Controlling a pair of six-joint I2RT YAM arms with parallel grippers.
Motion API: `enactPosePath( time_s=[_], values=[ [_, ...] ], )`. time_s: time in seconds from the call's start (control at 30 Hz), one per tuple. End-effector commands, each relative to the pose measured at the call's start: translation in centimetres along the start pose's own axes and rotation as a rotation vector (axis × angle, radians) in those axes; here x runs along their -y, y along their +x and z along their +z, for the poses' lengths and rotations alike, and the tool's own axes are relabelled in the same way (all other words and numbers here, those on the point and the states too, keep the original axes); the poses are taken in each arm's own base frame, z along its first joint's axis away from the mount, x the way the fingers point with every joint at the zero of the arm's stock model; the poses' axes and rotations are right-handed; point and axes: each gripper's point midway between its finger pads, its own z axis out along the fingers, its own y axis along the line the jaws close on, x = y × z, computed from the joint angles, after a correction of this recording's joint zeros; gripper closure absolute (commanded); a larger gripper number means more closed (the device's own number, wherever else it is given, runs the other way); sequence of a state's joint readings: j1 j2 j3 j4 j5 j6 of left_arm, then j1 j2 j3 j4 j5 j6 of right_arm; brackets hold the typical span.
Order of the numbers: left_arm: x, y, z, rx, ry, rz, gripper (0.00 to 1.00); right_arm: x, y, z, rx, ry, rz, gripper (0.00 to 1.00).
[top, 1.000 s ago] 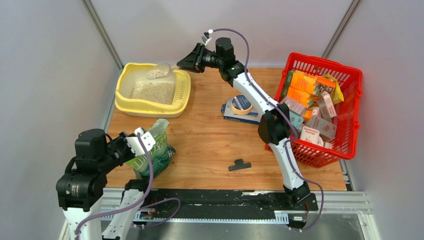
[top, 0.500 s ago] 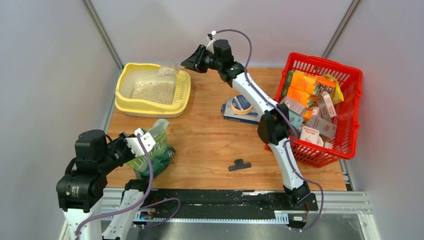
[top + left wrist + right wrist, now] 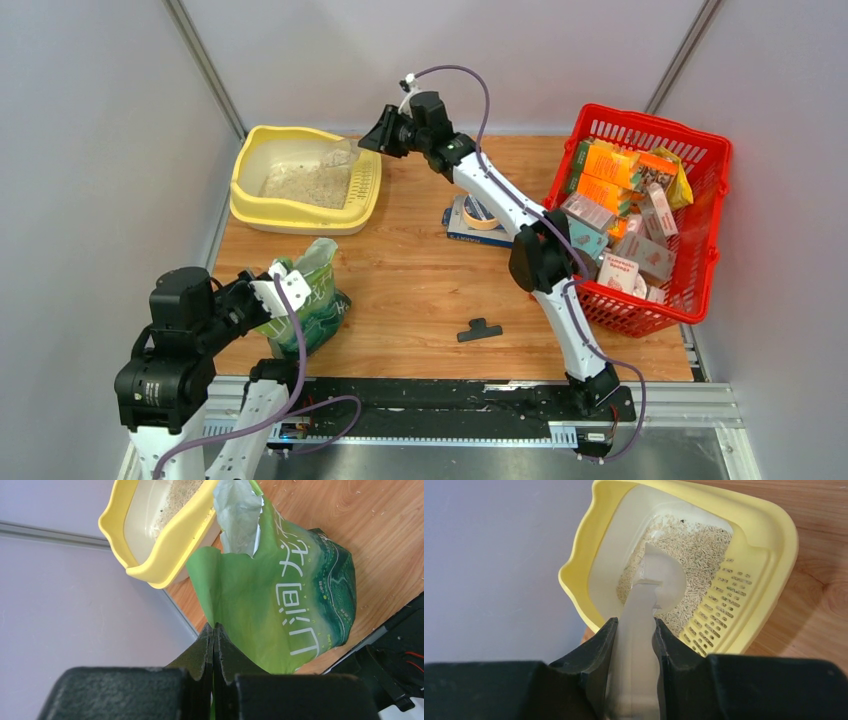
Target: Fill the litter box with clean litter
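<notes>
Yellow litter box point(image 3: 290, 217) far left; your right fingers point(image 3: 594, 655) clamp scoop point(image 3: 644, 610) over it, left fingers point(image 3: 200, 652) pinch green pouch point(image 3: 280, 595).

Left arm folded high beside own base, wrist rolled sideways. Left tool point(image 3: 214, 630): jaws pressed together, pinching edge of green pouch point(image 3: 280, 590). Right arm stretched far forward and leftward, elbow raised, wrist pitched down. Right tool point(image 3: 634, 629): jaws partly apart, clamping handle of translucent scoop point(image 3: 659, 575).
</notes>
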State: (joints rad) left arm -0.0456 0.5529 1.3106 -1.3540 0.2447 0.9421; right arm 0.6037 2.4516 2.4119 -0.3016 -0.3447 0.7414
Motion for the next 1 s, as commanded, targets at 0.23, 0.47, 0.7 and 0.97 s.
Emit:
enactPosePath(
  time_s=[0.23,0.47,0.7,0.97],
  values=[
    [0.1,-0.5,-0.5,0.061,-0.057,0.056,1.00,10.4,7.7,4.9,-0.102,0.173,-0.192,1.00],
    [0.4,-0.7,-0.2,0.096,-0.069,0.061,1.00,9.1,6.2,4.3,-0.083,0.156,-0.312,1.00],
    [0.5,-1.1,-0.1,0.127,-0.073,0.066,1.00,7.5,5.0,3.6,-0.072,0.112,-0.395,1.00],
    [0.3,-2.1,-0.1,0.177,-0.084,0.047,1.00,3.7,2.4,1.7,-0.031,0.051,-0.426,1.00]
  ],
)
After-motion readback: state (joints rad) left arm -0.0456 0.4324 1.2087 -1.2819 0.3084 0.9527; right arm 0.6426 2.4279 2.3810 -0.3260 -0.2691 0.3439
